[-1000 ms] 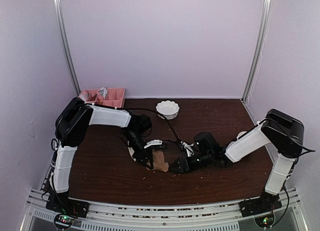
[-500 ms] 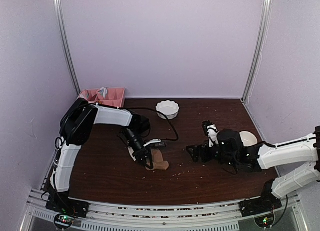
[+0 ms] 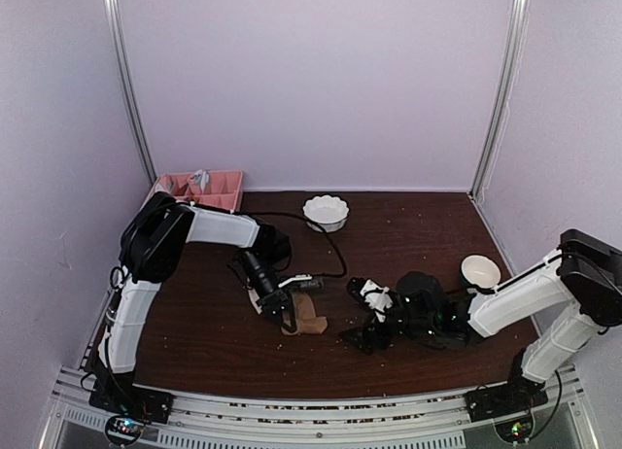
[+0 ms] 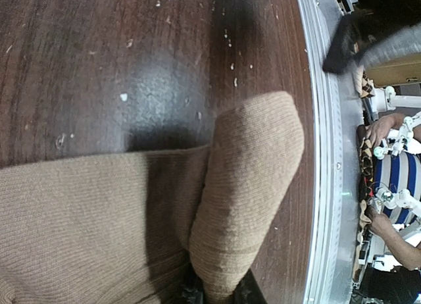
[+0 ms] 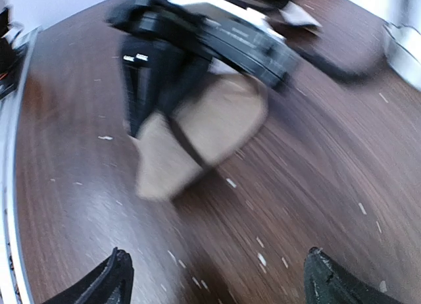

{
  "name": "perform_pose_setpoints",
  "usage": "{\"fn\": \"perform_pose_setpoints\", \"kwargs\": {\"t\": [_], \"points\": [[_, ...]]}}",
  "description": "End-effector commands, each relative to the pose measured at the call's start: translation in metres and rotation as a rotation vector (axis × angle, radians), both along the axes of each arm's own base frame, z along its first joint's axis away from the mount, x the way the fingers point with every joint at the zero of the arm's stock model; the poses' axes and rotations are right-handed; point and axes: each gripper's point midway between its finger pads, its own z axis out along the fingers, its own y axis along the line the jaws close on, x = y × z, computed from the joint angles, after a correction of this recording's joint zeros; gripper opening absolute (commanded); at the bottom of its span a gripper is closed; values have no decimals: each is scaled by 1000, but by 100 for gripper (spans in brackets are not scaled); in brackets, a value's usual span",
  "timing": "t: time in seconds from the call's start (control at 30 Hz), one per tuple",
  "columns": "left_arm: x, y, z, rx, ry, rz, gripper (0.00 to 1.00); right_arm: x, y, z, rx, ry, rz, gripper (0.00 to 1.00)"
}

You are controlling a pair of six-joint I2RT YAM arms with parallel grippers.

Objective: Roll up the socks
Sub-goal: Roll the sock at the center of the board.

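Note:
The plain tan-brown sock (image 3: 309, 318) lies on the dark table near its front middle. My left gripper (image 3: 285, 318) is shut on a folded edge of it; the left wrist view shows the fold (image 4: 247, 192) rising from between the jaws. In the right wrist view the sock (image 5: 197, 136) lies ahead, blurred, under the left arm. My right gripper (image 3: 358, 339) is open and empty, low over the table just right of the sock; its fingertips (image 5: 112, 284) stand wide apart. A bit of cream fabric (image 3: 257, 295) shows under the left arm, too hidden to name.
A white scalloped bowl (image 3: 326, 212) stands at the back middle. A pink divided tray (image 3: 202, 189) sits at the back left. A round white object (image 3: 480, 270) lies at the right. Pale crumbs dot the table. The metal front rail (image 4: 329, 185) is close to the sock.
My right arm swung out to the right and has come back left, low beside the sock, jaws open. My left gripper has kept its hold and shifted only slightly.

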Motion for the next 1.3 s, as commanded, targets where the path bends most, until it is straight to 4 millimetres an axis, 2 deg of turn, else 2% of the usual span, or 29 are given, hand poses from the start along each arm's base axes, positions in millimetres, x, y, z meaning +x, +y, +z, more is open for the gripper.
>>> {"fn": "perform_pose_setpoints", "kwargs": {"t": [0.0,0.1,0.23,0.43,0.57,0.67,0.8,0.9,0.93,0.97,1.0,1.1,1.27], "points": [[-1,14,-26,77,-5,-31,10,-14,49,22,45,-77,282,88],[0,14,-24,73,-7,-34,12,-10,66,20,45,-91,331,87],[0,15,-20,56,1,-30,12,-4,83,10,34,-85,369,80],[-3,14,-13,28,18,-42,13,3,95,-12,-23,-84,401,67],[-5,13,-12,19,31,-50,13,3,100,-15,-16,-78,414,52],[-5,13,-12,14,34,-53,13,2,104,-17,-7,-62,427,36],[-5,13,-8,4,25,-58,19,-1,108,-24,-3,-17,443,19],[-3,15,-3,-6,13,-58,35,-3,110,-32,-16,33,455,8],[-3,15,-2,-8,8,-57,51,-5,110,-36,-25,52,457,5],[-1,16,1,-11,-2,-58,91,-6,109,-39,-31,69,455,3],[-1,17,4,-11,-9,-62,97,-7,108,-42,-35,84,450,1],[5,20,17,-11,-55,-72,98,-10,102,-49,-51,125,430,0],[32,17,42,-37,-225,-24,98,-14,84,-55,-96,165,365,0]]}}
